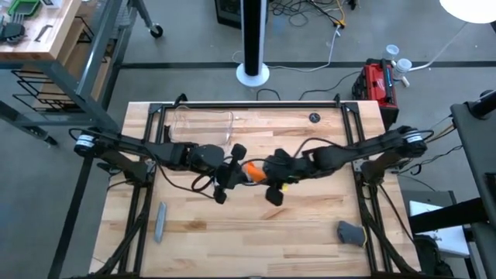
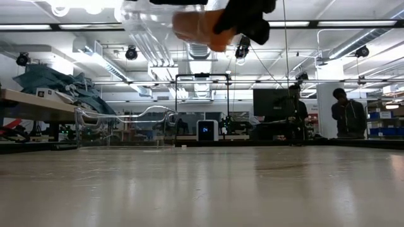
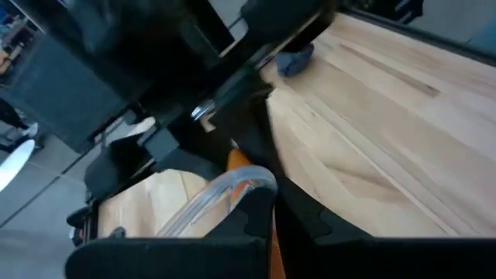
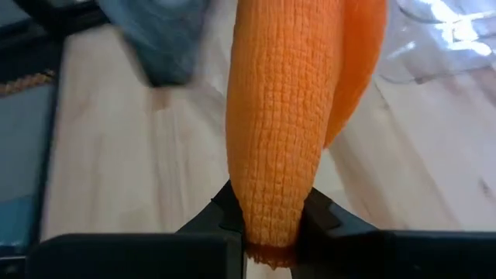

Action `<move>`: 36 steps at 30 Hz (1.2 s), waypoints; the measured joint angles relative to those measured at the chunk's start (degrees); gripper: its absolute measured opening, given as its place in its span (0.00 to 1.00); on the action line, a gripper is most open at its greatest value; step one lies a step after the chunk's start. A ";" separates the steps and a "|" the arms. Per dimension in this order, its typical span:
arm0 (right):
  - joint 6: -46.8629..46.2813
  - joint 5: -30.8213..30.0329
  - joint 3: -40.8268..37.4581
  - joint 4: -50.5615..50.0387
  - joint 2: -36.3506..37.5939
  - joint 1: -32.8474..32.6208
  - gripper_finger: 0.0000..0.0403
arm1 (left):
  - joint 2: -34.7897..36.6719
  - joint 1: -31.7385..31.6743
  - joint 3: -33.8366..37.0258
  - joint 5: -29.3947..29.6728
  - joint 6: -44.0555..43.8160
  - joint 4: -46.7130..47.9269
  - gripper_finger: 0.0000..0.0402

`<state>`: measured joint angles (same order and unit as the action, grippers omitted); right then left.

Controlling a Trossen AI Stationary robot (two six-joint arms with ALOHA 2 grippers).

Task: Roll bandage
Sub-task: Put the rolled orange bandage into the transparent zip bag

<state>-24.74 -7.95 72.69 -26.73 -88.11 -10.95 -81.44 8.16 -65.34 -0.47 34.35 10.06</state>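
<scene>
bandage pinched in right pincer, airborne low view

Bright orange waffle-weave bandage, black tool, pale wood table

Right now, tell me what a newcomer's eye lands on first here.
The bright orange fabric bandage stands out, pinched in the right gripper and lifted above the middle of the wooden table. The left gripper meets it there from the other side. A clear plastic bin stands near the far edge.
</scene>
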 joint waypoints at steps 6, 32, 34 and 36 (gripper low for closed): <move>2.21 0.89 7.68 -4.63 -5.33 0.86 0.10 | 0.03 1.10 0.00 0.00 -0.94 2.27 0.00; 8.94 2.28 14.71 -6.76 -7.27 1.52 0.42 | -0.67 1.44 1.13 6.10 -0.55 6.79 0.00; 9.18 2.28 14.71 -6.86 -6.81 1.52 0.51 | -0.67 1.42 1.14 6.08 -0.56 6.09 0.00; 9.17 2.18 15.00 -7.00 -6.15 1.52 0.58 | -0.67 1.40 1.14 6.10 -1.17 5.80 0.00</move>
<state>-15.57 -5.77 87.69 -33.73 -94.25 -9.43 -82.11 9.56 -64.20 5.63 33.18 15.86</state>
